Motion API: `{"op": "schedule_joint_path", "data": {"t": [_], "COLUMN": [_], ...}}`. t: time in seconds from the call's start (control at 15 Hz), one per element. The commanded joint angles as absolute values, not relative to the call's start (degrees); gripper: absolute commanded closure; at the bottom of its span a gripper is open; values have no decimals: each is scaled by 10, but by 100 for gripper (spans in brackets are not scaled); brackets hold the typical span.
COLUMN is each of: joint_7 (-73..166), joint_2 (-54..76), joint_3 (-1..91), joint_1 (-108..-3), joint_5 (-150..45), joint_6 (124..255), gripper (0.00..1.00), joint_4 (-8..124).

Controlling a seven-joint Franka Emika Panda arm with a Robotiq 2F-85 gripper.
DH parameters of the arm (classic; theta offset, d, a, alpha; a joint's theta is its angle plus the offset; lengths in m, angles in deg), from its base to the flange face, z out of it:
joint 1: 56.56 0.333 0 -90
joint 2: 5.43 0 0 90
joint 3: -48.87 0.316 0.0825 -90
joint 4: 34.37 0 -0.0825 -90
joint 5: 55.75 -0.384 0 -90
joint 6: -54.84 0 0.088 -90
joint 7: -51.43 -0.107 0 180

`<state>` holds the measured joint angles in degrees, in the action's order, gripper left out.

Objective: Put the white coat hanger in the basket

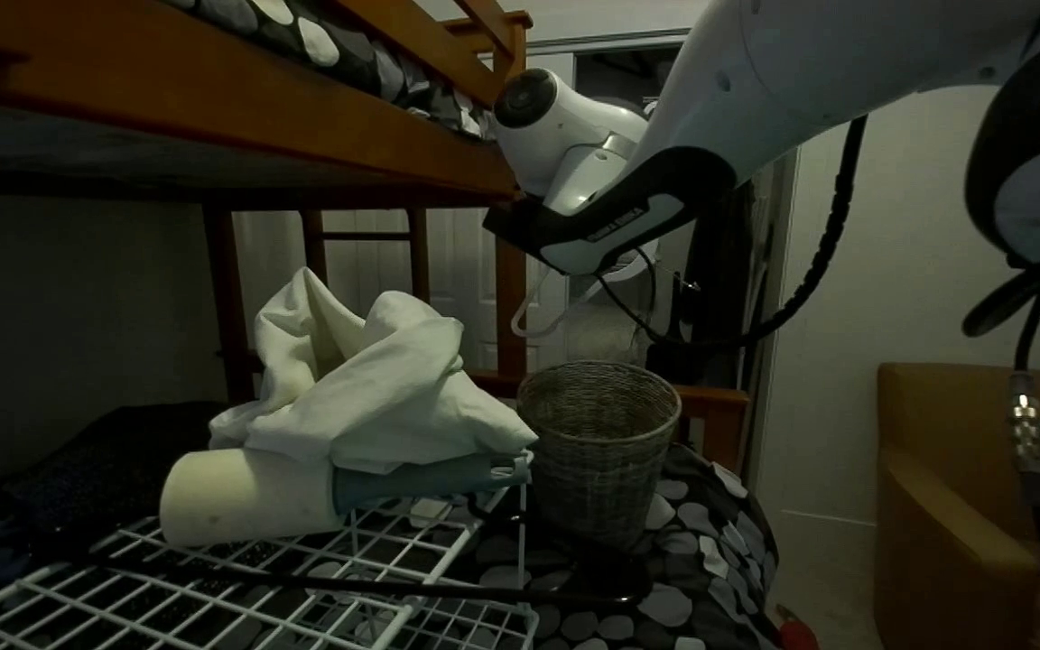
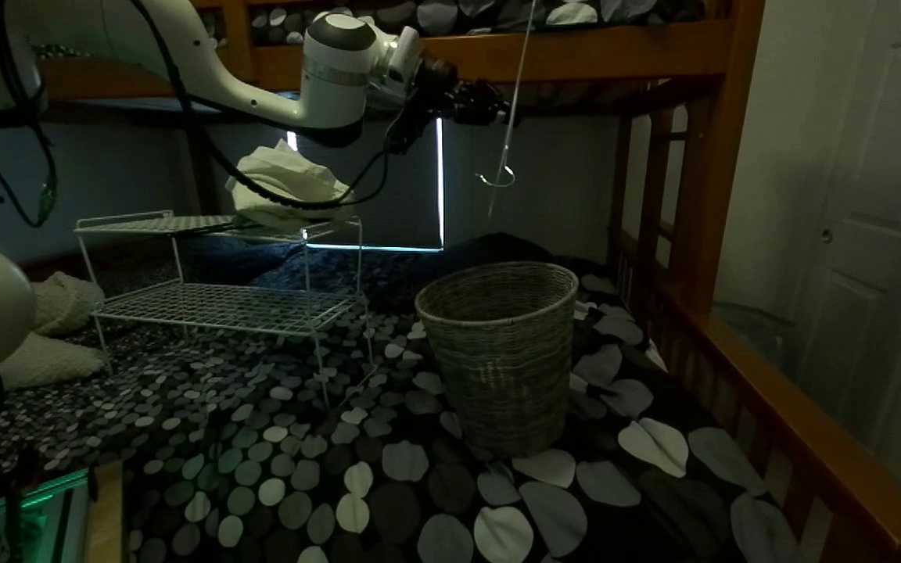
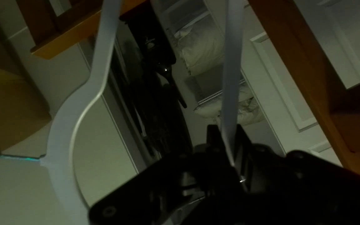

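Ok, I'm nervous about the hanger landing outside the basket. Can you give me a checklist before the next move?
1. Gripper shut on the white coat hanger: ok, clamped on a bar in the wrist view.
2. Basket standing with its mouth up: ok in both exterior views.
3. Hanger showing above the basket's rim: ok in both exterior views.
4. Hanger centred over the opening: cannot tell; the wrist view doesn't show the basket.
5. Basket's bottom free inside: cannot tell, hidden by its wall.
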<state>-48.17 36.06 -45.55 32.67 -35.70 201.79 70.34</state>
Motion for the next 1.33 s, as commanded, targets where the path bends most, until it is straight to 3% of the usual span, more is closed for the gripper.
{"op": "schedule_joint_path", "data": {"t": [0.0,0.07,0.27,0.33,0.8,1.27], "joint_7": [-431,-441,-429,-428,-310,-254], "joint_2": [337,373,373,372,344,343], "joint_3": [-481,-478,-479,-479,-467,-383], "joint_1": [362,346,347,347,345,269], "joint_5": [-376,-391,-398,-398,-415,-464], "joint_6": [2073,2039,2064,2065,2064,2055], "gripper": [97,88,88,97,97,97], "joint_4": [771,734,758,759,789,788]}}
